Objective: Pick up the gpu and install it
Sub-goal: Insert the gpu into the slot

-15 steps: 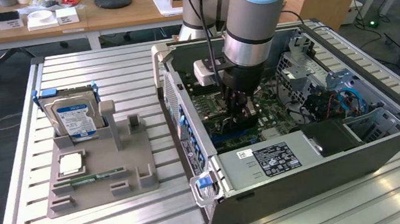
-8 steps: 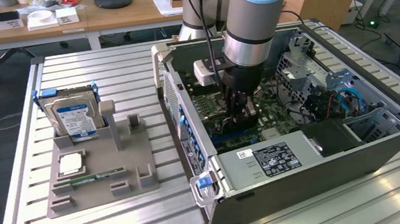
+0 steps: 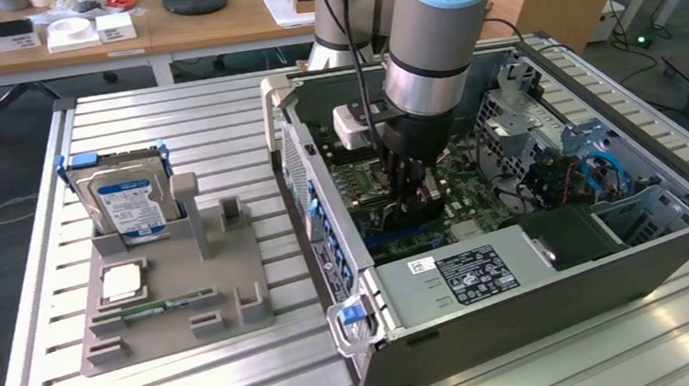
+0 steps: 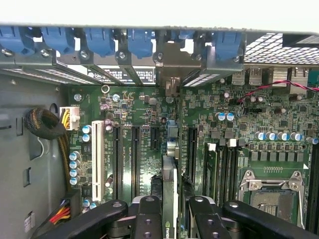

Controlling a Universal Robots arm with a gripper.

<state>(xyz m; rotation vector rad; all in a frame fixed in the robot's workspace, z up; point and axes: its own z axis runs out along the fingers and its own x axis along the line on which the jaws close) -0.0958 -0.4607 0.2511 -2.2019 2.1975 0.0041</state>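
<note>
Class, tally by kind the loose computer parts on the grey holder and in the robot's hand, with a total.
Silver hard drive with blue-white label: 1
Square silver processor chip: 1
Slim green RAM stick: 1
Thin green gpu card, gripped in the hand: 1
Total: 4

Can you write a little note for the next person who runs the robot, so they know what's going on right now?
Gripper: shut on the gpu, held on edge.
Where: inside the open computer case, over the motherboard, its metal bracket at the case's back wall.
Holder outside still has the hard drive.
Done: card picked up, carried in.
Left: I can't tell if it's fully seated; gripper not let go.
</note>
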